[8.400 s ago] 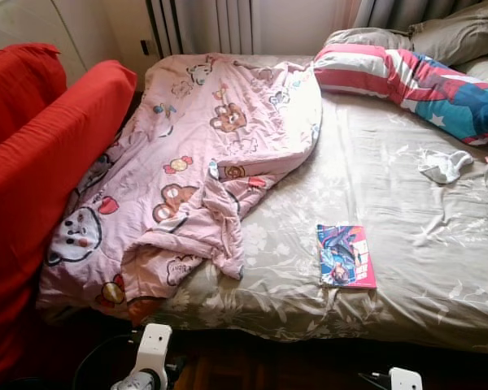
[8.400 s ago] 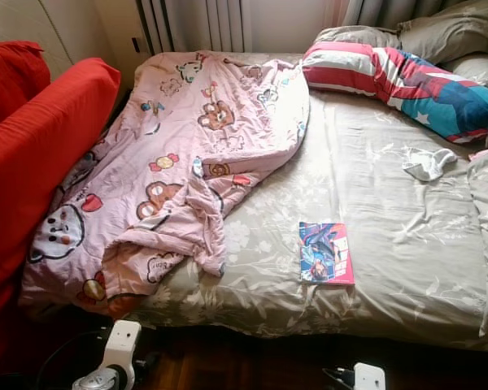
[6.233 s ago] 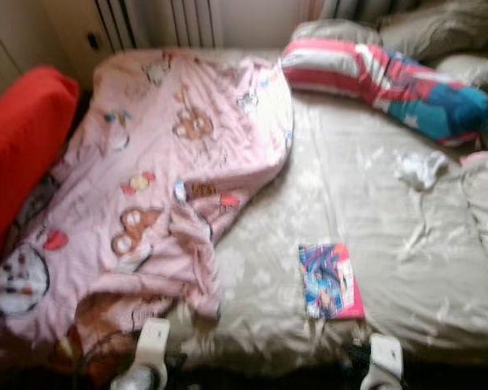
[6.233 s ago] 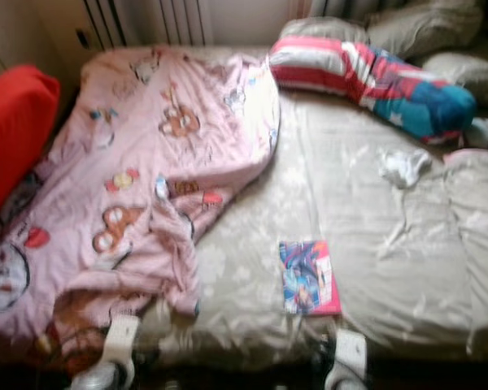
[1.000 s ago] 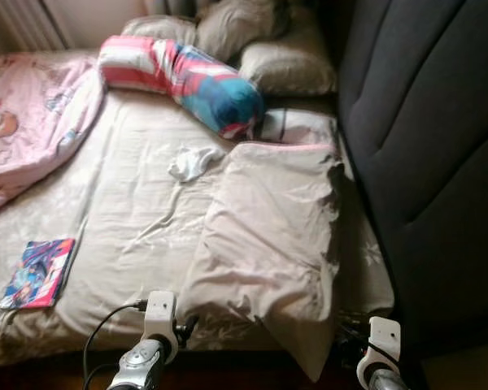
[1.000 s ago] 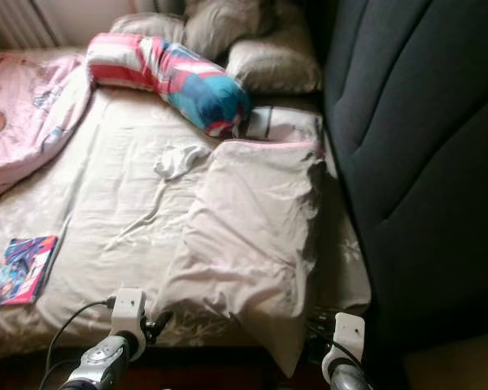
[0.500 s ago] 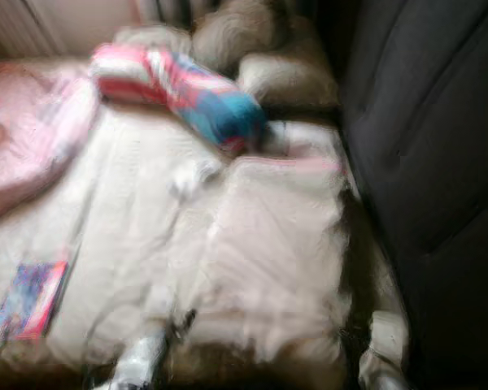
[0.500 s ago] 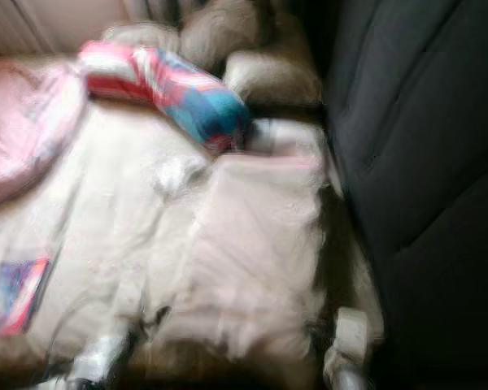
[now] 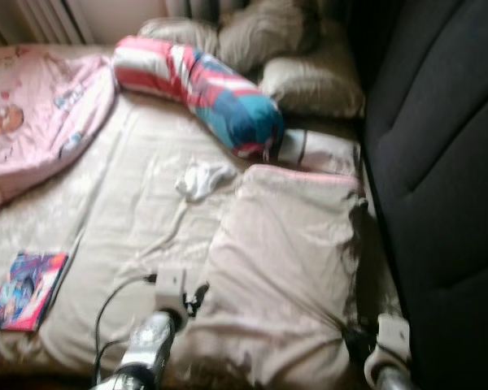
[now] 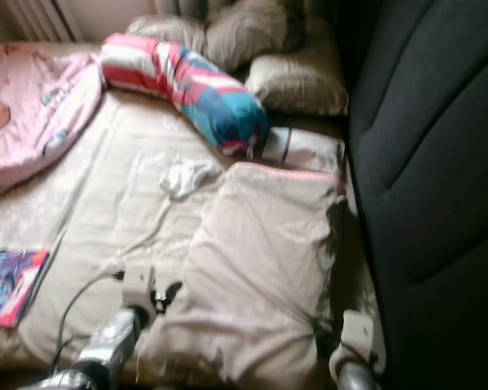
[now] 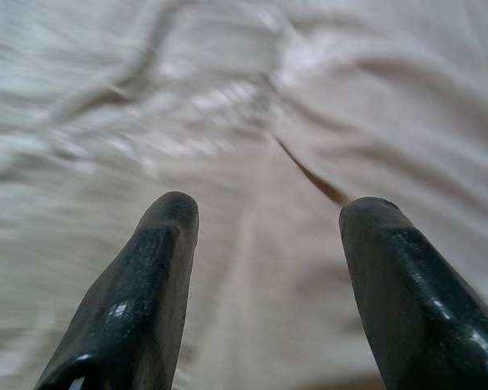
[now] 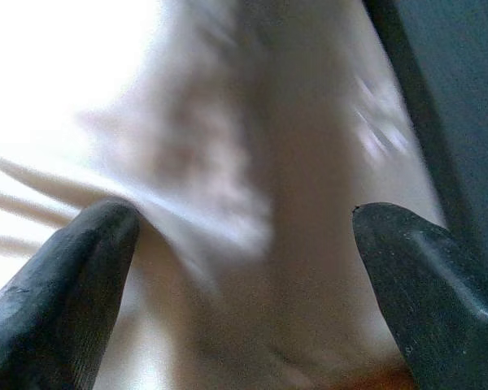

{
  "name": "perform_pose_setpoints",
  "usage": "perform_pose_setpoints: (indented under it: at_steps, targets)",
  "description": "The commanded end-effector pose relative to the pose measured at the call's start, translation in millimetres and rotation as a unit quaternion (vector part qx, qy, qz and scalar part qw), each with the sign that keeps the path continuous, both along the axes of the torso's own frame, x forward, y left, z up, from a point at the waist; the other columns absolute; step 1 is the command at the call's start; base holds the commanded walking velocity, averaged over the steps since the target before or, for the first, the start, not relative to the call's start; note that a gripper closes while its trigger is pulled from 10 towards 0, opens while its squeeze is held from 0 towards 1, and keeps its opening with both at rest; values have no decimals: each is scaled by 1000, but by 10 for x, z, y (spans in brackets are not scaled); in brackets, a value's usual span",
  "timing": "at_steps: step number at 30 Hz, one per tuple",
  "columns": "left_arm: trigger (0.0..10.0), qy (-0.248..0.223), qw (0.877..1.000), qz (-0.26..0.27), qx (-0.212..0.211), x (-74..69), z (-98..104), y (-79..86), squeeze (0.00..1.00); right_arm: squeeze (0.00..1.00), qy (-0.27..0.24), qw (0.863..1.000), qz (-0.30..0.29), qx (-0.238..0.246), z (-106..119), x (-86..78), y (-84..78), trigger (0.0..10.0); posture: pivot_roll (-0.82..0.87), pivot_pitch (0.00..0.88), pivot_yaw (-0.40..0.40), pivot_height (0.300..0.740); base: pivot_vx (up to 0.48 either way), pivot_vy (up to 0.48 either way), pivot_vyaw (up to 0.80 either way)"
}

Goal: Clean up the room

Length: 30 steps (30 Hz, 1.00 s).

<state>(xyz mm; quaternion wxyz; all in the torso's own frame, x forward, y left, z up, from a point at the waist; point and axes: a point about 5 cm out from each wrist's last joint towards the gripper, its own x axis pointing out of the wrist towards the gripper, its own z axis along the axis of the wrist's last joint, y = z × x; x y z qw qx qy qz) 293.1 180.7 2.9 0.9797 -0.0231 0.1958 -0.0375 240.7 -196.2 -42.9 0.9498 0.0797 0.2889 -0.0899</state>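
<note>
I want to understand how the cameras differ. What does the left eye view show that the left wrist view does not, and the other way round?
The left eye view takes in the wider bed: the striped bolster, the small white cloth, the magazine, the pink blanket and the dark headboard. The left wrist view gives the left gripper up close, its two black fingers spread open and nothing between them. Both share the beige sheet and the edge of the beige folded blanket that the left arm reaches toward.
</note>
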Motion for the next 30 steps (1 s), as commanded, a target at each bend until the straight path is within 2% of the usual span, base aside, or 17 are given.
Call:
perform_pose_setpoints:
  at_steps: [1, 5, 6, 7, 8, 9, 10, 11, 20, 26, 30]
  targets:
    - [10000, -14, 1000, 1, -5, 39, 43, -33, 0, 0, 11, 1000, -11, 3, -58, -97, -44, 10000, -92, 193, 6, 740, 0, 0, 0]
    - [10000, -46, 999, -12, -4, 168, 190, -86, 0, 0, -30, 1000, -9, 5, 76, 74, -35, 10000, -93, 197, 6, 740, 0, 0, 0]
    - [10000, -68, 997, -37, -16, 252, 293, -176, 592, 0, -71, 997, -7, 8, 220, 239, -15, 10000, -96, 205, 7, 740, 0, 0, 0]
    - [10000, -77, 995, -56, -26, 281, 335, -240, 1000, 529, -93, 996, -7, 11, 298, 321, 0, 10000, -96, 207, 7, 740, 0, 0, 0]
    - [10000, -77, 995, -56, -26, 281, 335, -240, 1000, 529, -93, 996, -7, 11, 298, 321, 0, 10000, -96, 207, 7, 740, 0, 0, 0]
    - [10000, -78, 995, -61, -29, 286, 342, -259, 1000, 773, -98, 995, -7, 10, 320, 344, 4, 10000, -97, 208, 7, 740, 0, 0, 0]
    - [10000, -79, 995, -63, -29, 287, 343, -265, 1000, 773, -100, 995, -8, 8, 328, 352, 6, 10000, -97, 211, 7, 740, 0, 0, 0]
    - [10000, -78, 994, -70, -32, 289, 344, -291, 1000, 1000, -109, 994, -14, 11, 358, 381, 9, 10000, -96, 215, 7, 740, 0, 0, 0]
    - [10000, -79, 993, -83, -32, 290, 347, -325, 1000, 1000, -138, 990, -7, 26, 410, 412, 77, 10000, -96, 262, 8, 740, 0, 0, 0]
    - [10000, -89, 994, -60, -10, 352, 417, -262, 1000, 1000, -139, 990, 2, 29, 416, 422, 115, 10000, -93, 298, 8, 740, 0, 0, 0]
    - [10000, -91, 994, -54, -10, 366, 432, -264, 1000, 1000, -138, 990, 5, 28, 419, 428, 131, 10000, -91, 318, 5, 740, 0, 0, 0]
